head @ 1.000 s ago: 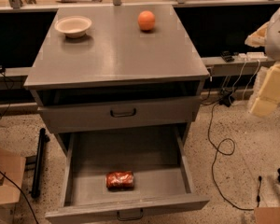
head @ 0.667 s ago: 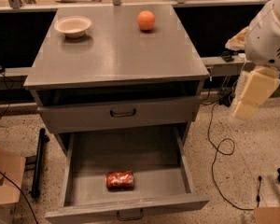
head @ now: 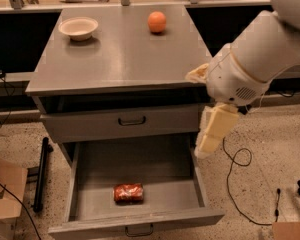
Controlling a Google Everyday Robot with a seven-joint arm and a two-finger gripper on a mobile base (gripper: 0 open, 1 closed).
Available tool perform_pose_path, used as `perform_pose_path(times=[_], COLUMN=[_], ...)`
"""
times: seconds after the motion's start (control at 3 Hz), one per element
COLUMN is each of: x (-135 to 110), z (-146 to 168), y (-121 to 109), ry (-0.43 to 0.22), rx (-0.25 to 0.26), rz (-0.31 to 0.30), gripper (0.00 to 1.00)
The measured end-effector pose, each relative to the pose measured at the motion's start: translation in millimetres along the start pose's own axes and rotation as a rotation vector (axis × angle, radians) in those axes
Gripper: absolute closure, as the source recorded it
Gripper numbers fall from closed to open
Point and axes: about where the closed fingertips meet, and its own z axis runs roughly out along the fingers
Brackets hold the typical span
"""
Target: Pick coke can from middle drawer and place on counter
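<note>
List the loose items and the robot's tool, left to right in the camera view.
bowl, on the counter → coke can, in the middle drawer → orange → tool, hanging at the drawer's right edge

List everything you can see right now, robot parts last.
coke can: one, red, on its side near the front of the open middle drawer
middle drawer: one, grey, pulled open
upper drawer front: one, grey, just above the open drawer
counter: one, grey, cabinet top
bowl: one, cream, counter's rear left
orange: one, orange, counter's rear middle
cardboard box: one, brown, floor at left
cables: black, floor at right
arm: one, white, right of cabinet
gripper: one, cream, pointing down at the drawer's right edge, apart from the can
</note>
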Motion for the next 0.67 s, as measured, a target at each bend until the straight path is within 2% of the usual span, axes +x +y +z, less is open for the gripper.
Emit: perform_pose_path(times=[0.33,0.67], x=[-17.1,-22.8], z=[47.8,58.2], y=[0.8,1.3], ry=[-0.157,-0.178], rx=[-0.053,-0.067], rz=[-0.020,-0.015], gripper=[0.00,0.00])
